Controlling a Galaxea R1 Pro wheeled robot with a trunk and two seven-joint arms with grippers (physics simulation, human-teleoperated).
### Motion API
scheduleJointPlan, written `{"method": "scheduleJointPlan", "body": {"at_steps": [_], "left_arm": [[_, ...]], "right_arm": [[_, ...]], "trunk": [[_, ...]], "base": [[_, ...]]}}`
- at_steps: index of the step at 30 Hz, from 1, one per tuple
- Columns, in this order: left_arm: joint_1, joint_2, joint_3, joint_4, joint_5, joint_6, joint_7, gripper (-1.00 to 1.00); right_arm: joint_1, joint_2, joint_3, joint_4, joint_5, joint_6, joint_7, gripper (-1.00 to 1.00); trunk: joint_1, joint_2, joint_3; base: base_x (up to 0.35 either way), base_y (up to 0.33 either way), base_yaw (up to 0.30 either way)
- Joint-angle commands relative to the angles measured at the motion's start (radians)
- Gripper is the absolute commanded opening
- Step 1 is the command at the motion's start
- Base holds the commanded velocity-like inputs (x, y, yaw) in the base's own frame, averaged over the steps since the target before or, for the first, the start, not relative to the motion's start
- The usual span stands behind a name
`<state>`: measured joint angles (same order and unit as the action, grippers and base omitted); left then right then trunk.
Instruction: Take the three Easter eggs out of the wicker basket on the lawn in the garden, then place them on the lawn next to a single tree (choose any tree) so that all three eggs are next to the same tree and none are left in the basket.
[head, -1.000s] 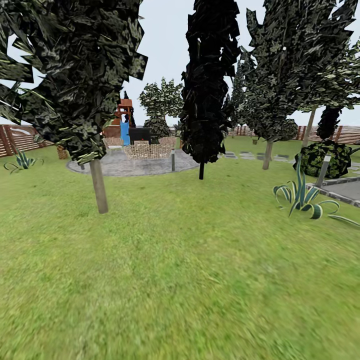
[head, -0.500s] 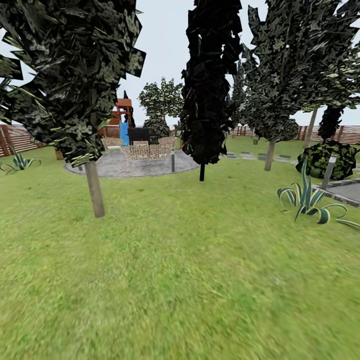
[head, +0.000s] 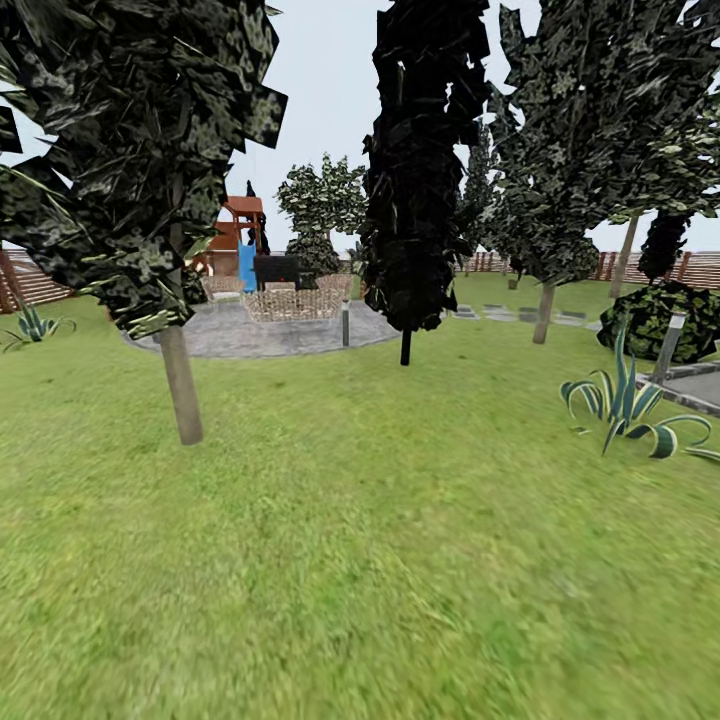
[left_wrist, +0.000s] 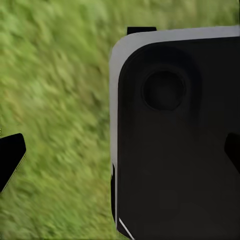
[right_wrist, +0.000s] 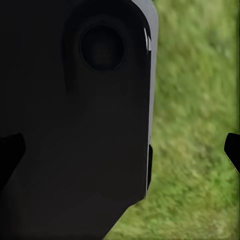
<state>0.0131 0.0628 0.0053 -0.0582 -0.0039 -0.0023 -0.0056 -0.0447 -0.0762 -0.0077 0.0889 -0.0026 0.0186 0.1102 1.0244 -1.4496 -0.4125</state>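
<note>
The lawn (head: 380, 540) spreads wide and green ahead of me in the head view. A tree with a straight grey-brown trunk (head: 180, 385) stands close at the left, and another such tree (head: 545, 312) stands farther off at the right. The Easter eggs and the wicker basket are out of view. In the left wrist view my left gripper (left_wrist: 121, 155) is open, its dark fingertips (left_wrist: 10, 160) far apart over grass and a dark panel of the robot. The right gripper (right_wrist: 121, 152) is open too, with nothing between its fingertips (right_wrist: 232, 150).
A dark narrow cypress-like tree (head: 415, 200) stands in the middle distance. Behind it lies a grey paved patio (head: 270, 332) with woven furniture. A spiky striped plant (head: 630, 405), a round bush (head: 665, 315) and a paved edge (head: 695, 385) are at the right. A slatted fence (head: 40, 285) runs along the back.
The whole view has shifted: the near left tree has slid left and grown larger, and the spiky plant has drifted right and down. The camera has moved forward.
</note>
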Motion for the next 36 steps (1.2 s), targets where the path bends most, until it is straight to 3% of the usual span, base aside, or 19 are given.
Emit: {"method": "scheduleJointPlan", "body": {"at_steps": [1,36], "left_arm": [[0.001,0.000,0.001,-0.002,-0.001,0.000,-0.001,1.00],[0.001,0.000,0.000,-0.002,0.000,-0.001,-0.001,1.00]], "right_arm": [[-0.001,0.000,0.000,0.002,0.000,0.001,0.003,1.00],[-0.001,0.001,0.000,0.002,0.000,-0.002,0.004,1.00]], "trunk": [[0.001,0.000,-0.001],[0.001,0.000,-0.001]], "base": [[0.345,0.000,0.000],[0.344,0.000,0.000]]}}
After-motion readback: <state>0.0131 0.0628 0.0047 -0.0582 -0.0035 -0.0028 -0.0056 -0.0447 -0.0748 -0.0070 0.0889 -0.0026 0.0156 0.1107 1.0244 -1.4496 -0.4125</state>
